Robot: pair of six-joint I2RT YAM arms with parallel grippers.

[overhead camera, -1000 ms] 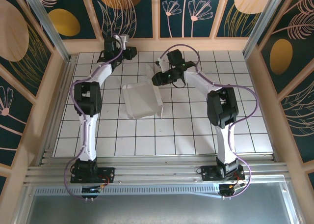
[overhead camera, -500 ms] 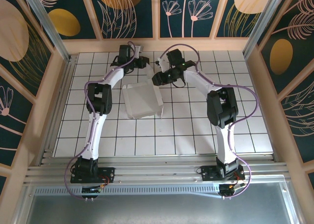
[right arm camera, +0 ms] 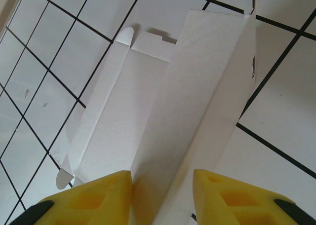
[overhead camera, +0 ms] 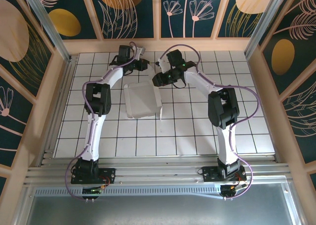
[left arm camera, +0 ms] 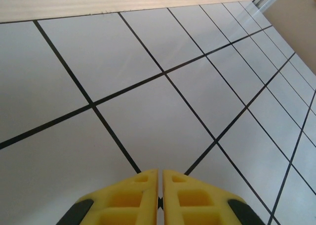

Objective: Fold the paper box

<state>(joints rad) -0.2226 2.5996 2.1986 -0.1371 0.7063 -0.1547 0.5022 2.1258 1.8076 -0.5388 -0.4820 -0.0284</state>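
Straddling one paper box point(right arm camera: 197, 87), right tool point(right arm camera: 162, 175) parted; left tool point(left arm camera: 160, 173) clenched, empty.

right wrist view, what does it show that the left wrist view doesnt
Right wrist: the white paper box, creased and partly raised, reaching into the gap between the right gripper's parted yellow fingers. Left wrist: the left gripper with its yellow fingers closed together, and a wooden edge along the top. Both: the white tiled table with black grid lines.
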